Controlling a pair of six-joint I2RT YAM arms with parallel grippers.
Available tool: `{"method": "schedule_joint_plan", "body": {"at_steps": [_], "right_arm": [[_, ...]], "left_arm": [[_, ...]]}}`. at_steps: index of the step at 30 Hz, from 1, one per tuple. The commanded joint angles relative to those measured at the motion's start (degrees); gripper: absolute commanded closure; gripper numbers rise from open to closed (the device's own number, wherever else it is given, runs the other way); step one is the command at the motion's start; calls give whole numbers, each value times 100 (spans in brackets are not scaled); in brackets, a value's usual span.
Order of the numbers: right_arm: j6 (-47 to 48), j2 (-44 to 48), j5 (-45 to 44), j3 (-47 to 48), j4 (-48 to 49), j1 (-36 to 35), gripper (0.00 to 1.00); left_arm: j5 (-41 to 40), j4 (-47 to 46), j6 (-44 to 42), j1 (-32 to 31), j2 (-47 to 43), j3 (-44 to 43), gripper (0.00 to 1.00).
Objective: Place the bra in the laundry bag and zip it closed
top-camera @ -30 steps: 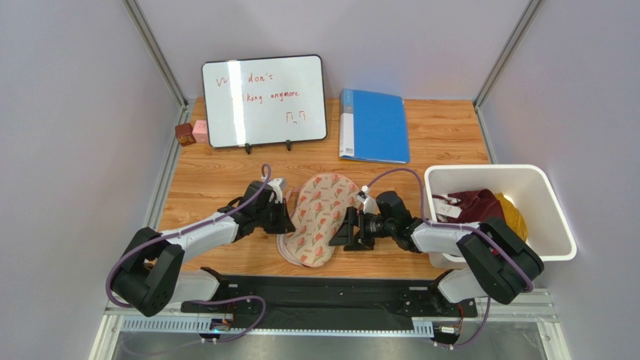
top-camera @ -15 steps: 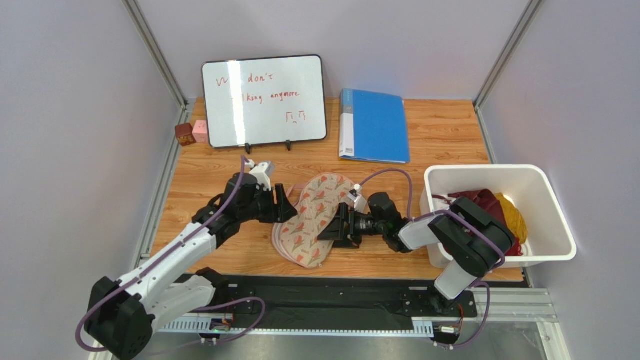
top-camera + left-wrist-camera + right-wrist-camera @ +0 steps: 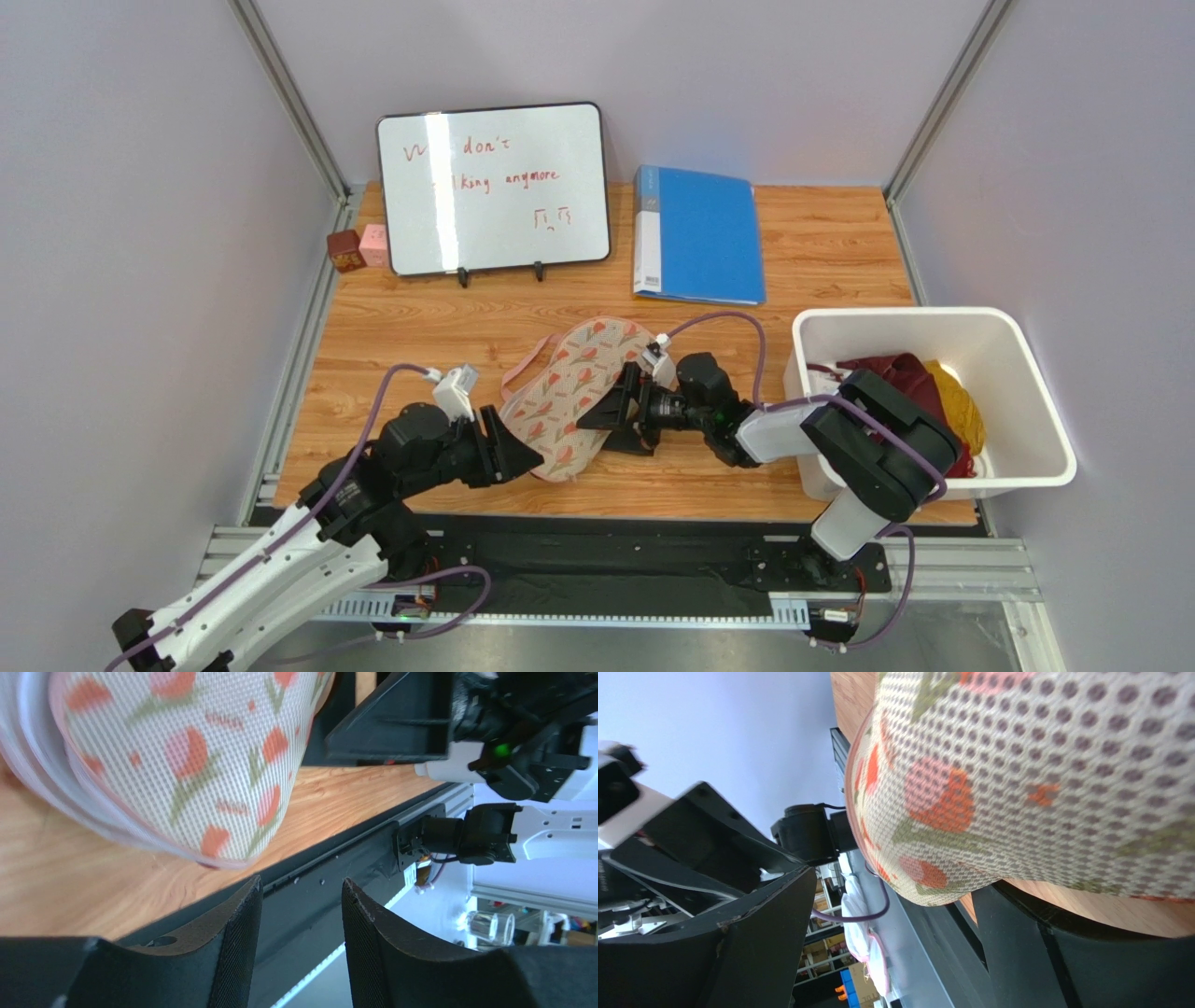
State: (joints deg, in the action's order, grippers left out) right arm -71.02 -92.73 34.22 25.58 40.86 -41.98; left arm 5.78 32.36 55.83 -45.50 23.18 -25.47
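The flowery laundry bag (image 3: 575, 399) lay on the wooden table (image 3: 828, 252) between both grippers. The left gripper (image 3: 516, 448) was open at its near end. The right gripper (image 3: 601, 424) was wide open beside it.

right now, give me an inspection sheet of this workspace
surface: wooden table
job's things: laundry bag on the table between the grippers; bra not seen
clutter: whiteboard, blue folder, two small blocks, white bin with red and yellow clothes
grippers: left gripper jaws open, empty, by the bag's near end; right gripper jaws open at the bag's right edge
cables: purple cables along both arms
surroundings: plain walls, metal frame posts
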Motion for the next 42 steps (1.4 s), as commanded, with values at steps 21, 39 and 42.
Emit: {"method": "schedule_joint_plan", "body": {"at_steps": [21, 39, 42], "right_arm": [[-307, 35, -346, 298, -96, -83, 12], [-350, 167, -381, 263, -157, -118, 13], [-447, 167, -381, 237, -140, -144, 13]], "left_arm": [[-1211, -326, 2221, -513, 1136, 447, 56], [-1562, -625, 2406, -522, 1286, 613, 67], [-1746, -792, 2327, -513, 1303, 649, 71]]}}
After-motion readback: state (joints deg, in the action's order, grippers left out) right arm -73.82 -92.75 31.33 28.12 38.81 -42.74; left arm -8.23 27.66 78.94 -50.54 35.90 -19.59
